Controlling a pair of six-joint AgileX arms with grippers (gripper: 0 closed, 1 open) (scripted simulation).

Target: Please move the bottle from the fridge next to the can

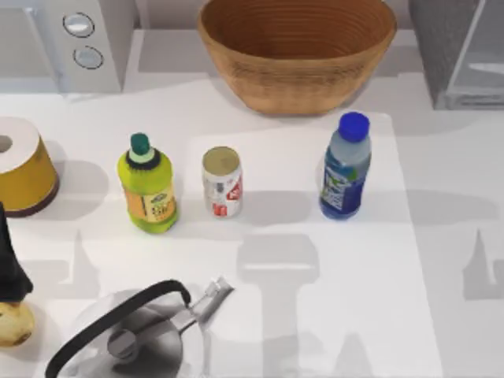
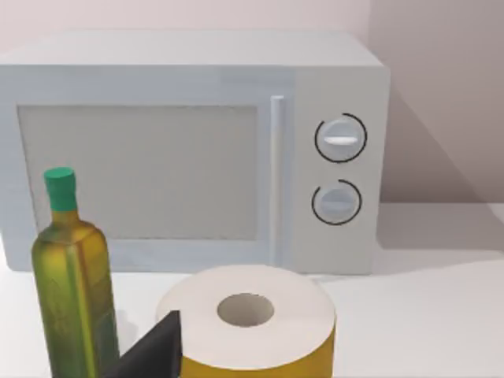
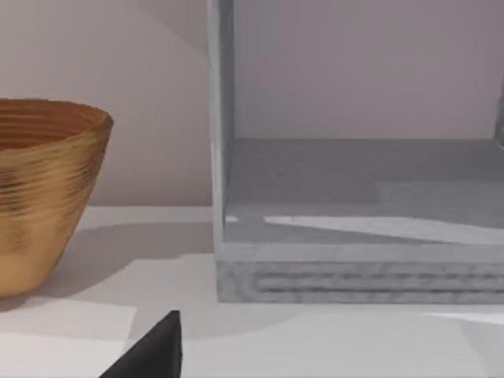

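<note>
Standing upright on the white tabletop [image 1: 441, 236], the clear pale-blue plastic water bottle w/ bright blue cap [image 1: 345, 167] is already out of the speckled grey boxy fridge [image 1: 461, 51], near the small silver-white drink can w/ red mark [image 1: 222, 183] but w/ a clear gap between them. Neither pincer is near it. Only a dark finger tip of the left pincer [image 2: 153, 350] and of the right pincer [image 3: 150, 350] pokes into each wrist view, so can't tell if either is spread or pressed together.

Handling, as a guess: bottle looks light, thin-walled, smooth & a bit slippery; tall, so it could tip. Best hold approx. mid-body on the label, not the cap.

Top view gives bottle, can, yellow-green bottle [image 1: 147, 187], woven basket [image 1: 296, 49] & kettle [image 1: 134, 335]. Left wrist view, ahead of that pincer, adds the light-grey microwave [image 2: 197, 150], an olive-oil bottle [image 2: 72, 283] & a paper roll [image 2: 248, 323]. Right wrist view, ahead of its pincer, looks into the fridge's open cavity, w/ nothing on its floor.
</note>
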